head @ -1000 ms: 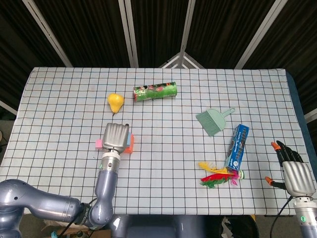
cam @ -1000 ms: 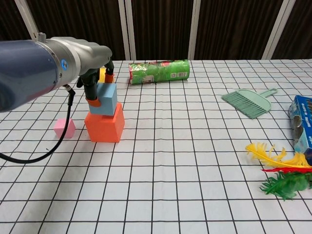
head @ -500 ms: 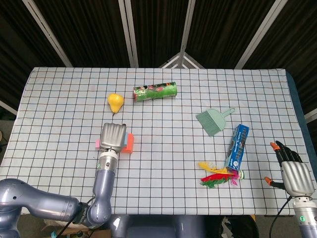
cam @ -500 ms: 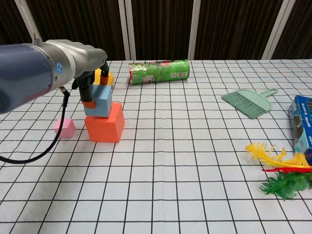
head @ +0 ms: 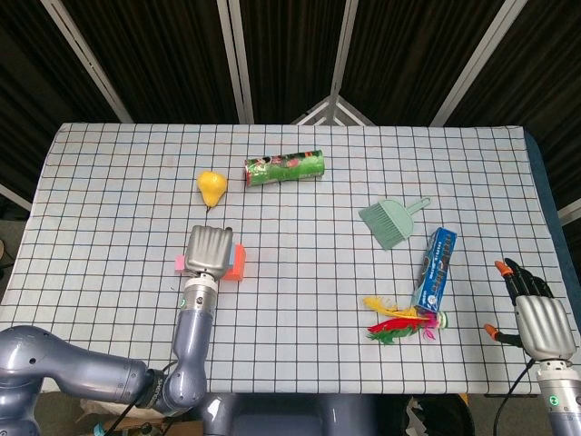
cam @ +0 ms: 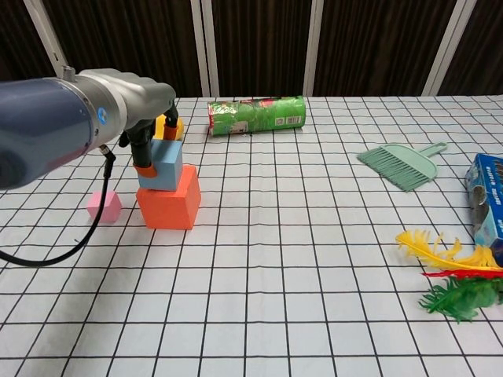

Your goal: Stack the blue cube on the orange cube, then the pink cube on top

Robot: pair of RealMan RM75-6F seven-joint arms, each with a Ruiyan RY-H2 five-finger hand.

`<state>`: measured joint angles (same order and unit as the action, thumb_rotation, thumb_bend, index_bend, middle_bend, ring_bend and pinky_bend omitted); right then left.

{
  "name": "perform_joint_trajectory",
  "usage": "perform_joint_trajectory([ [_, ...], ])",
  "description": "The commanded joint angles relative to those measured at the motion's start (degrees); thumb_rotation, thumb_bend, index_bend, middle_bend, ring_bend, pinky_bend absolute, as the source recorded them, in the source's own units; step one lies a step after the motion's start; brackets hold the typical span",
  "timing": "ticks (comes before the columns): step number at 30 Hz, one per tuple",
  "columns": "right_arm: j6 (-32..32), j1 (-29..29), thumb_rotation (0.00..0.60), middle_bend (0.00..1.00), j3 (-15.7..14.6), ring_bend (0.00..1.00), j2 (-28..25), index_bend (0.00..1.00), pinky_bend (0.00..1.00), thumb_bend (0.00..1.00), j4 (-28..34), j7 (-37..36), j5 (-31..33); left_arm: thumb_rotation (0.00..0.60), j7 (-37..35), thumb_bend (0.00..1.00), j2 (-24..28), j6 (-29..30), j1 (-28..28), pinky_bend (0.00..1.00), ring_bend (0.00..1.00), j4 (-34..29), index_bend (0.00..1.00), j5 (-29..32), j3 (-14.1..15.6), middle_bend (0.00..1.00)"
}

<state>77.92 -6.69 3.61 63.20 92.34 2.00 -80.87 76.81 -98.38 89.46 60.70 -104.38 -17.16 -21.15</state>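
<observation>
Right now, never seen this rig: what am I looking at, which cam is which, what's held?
It is a two-armed robot at a table, each arm ending in a five-finger hand. The head view looks down from above; the chest view looks across the table from low down.

The left hand grips the blue cube, which sits on the orange cube; its fingers are around the blue one. The pink cube lies apart on the cloth, beside the stack. The right hand holds nothing, at the table's near right corner.

Also on the table: a pear, a green can on its side, a small brush, a blue box and coloured feathers.
</observation>
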Motion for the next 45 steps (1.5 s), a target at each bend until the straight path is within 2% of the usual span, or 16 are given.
perform_joint_trajectory([
  [1, -0.08, -0.02, 0.600, 0.07, 0.00, 0.13, 0.00, 0.08, 0.16, 0.19, -0.01, 0.01, 0.07, 0.600, -0.35, 0.39, -0.13, -0.19, 0.12, 0.69, 0.65, 0.32, 0.48, 0.03, 0.00, 0.74],
  [11, -0.32, -0.08, 0.600, 0.07, -0.05, 0.13, -0.08, 0.08, 0.16, 0.19, 0.14, 0.12, 0.21, 0.600, -0.96, 0.39, -0.54, -0.53, 0.61, 0.69, 0.65, 1.13, 0.46, 0.01, 0.47, 0.74],
  [14, -0.26, -0.04, 0.600, 0.07, -0.05, 0.13, -0.12, 0.08, 0.16, 0.19, 0.20, 0.14, 0.23, 0.600, -0.75, 0.38, -0.53, -0.53, 0.74, 0.69, 0.65, 0.98, 0.40, 0.30, 0.66, 0.73],
  [21, -0.59, -0.08, 0.600, 0.07, -0.08, 0.13, -0.26, 0.08, 0.16, 0.19, 0.41, 0.13, 0.54, 0.600, 0.58, 0.30, 0.23, -0.14, 1.17, 0.68, 0.63, -0.09, 0.20, 0.89, 1.20, 0.71],
  [27, -0.81, -0.10, 0.600, 0.07, -0.09, 0.13, -0.47, 0.08, 0.16, 0.19, 0.67, 0.22, 0.76, 0.600, 2.88, 0.29, 2.05, 2.31, 1.43, 0.68, 0.63, -3.45, 0.09, 1.48, 1.87, 0.70],
  [33, -1.26, -0.24, 0.600, 0.07, -0.23, 0.13, -0.56, 0.08, 0.16, 0.19, 0.92, 0.37, 0.85, 0.600, 3.24, 0.29, 6.58, 5.57, -0.01, 0.68, 0.63, -10.91, 0.09, 0.84, 2.54, 0.70],
  [37, -1.29, -0.21, 0.600, 0.07, -0.18, 0.13, -0.71, 0.08, 0.16, 0.19, 1.19, 0.44, 1.08, 0.600, 2.17, 0.29, 11.50, 8.41, -2.71, 0.68, 0.63, -18.53, 0.12, -1.11, 4.97, 0.71],
  [40, -1.01, -0.11, 0.600, 0.07, -0.19, 0.13, -0.80, 0.08, 0.16, 0.19, 1.41, 0.34, 0.90, 0.600, -1.39, 0.29, 15.60, 9.51, -6.23, 0.68, 0.63, -24.19, 0.14, -4.37, 8.16, 0.71],
  [43, -0.79, -0.02, 0.600, 0.07, -0.28, 0.13, -0.88, 0.08, 0.16, 0.19, 1.49, 0.12, 0.59, 0.600, -8.12, 0.29, 20.40, 9.17, -11.82, 0.69, 0.63, -28.22, 0.15, -10.93, 14.53, 0.71],
  [45, -0.83, -0.04, 0.600, 0.07, -0.34, 0.13, -0.88, 0.08, 0.16, 0.19, 1.50, 0.08, 0.48, 0.600, -12.08, 0.29, 23.31, 7.61, -14.78, 0.69, 0.63, -28.61, 0.16, -13.29, 17.80, 0.71],
])
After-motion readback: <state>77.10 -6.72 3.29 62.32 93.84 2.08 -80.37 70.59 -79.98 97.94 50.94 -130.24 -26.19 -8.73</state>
